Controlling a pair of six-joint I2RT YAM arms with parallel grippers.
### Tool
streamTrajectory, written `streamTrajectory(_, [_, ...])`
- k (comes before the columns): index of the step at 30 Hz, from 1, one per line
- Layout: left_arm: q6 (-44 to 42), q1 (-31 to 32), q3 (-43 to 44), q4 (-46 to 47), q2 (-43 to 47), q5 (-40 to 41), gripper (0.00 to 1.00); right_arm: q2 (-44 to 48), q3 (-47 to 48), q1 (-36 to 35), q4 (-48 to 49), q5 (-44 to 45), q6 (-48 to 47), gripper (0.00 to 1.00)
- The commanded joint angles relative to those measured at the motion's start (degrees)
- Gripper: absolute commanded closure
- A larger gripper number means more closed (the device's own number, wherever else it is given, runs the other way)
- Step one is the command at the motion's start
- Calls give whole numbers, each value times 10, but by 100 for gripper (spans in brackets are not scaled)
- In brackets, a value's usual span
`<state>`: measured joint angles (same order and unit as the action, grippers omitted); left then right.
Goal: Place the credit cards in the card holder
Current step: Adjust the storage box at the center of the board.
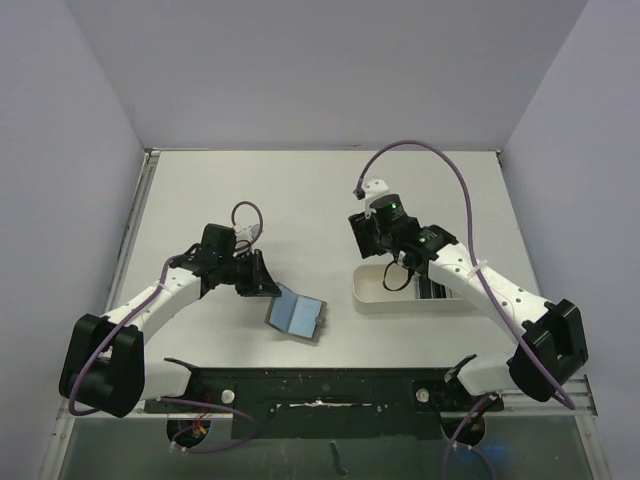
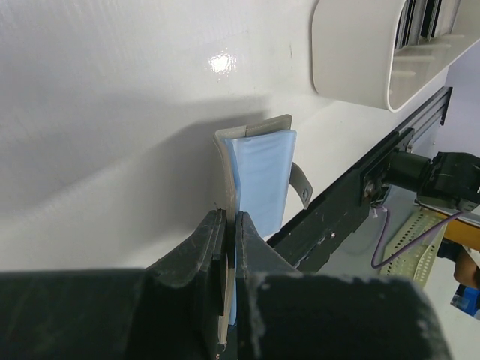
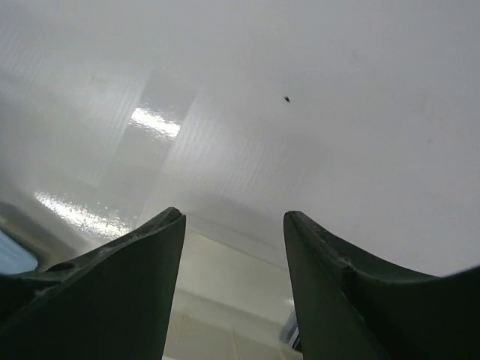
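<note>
The card holder (image 1: 298, 315) lies open near the table's front, its light blue lining up. In the left wrist view it (image 2: 259, 176) stands on edge with a grey strap hanging at its side. My left gripper (image 1: 268, 287) (image 2: 231, 217) is shut on its grey outer flap at the left edge. The dark credit cards (image 1: 432, 290) stand in the right half of a white tray (image 1: 380, 292); they also show in the left wrist view (image 2: 426, 22). My right gripper (image 1: 386, 262) (image 3: 234, 217) is open and empty, hovering over the tray's left end.
The white oblong tray also shows in the left wrist view (image 2: 360, 52) and below the right fingers (image 3: 225, 300). A black rail (image 1: 320, 385) with the arm bases runs along the near edge. Walls close in the left, right and back sides.
</note>
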<state>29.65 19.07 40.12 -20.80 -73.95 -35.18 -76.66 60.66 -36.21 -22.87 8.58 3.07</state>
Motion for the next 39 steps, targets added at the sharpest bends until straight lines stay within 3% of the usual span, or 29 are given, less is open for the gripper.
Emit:
streamTrajectory(1, [-6, 0, 10, 18, 8, -30, 100, -42, 74, 3, -190, 200, 270, 44])
streamTrajectory(4, [-5, -1, 9, 20, 12, -33, 100, -44, 86, 36, -273, 224, 371, 42])
streamTrajectory(9, [-5, -3, 10, 22, 12, -42, 100, 40, 5, 147, -230, 195, 444, 36])
streamTrajectory(14, [-4, -2, 8, 23, 21, -37, 100, 102, -59, 192, -221, 202, 564, 36])
streamTrajectory(19, [-4, -4, 9, 21, 19, -35, 100, 85, -61, 218, -278, 226, 690, 39])
streamTrajectory(24, [-6, -6, 9, 18, 22, -29, 100, 31, -43, 221, -280, 227, 728, 40])
streamTrajectory(31, [-5, -6, 9, 16, 21, -22, 100, -5, -43, 221, -177, 197, 700, 45])
streamTrajectory(39, [-6, -7, 11, 12, 15, -17, 100, -52, -27, 217, -162, 172, 704, 54])
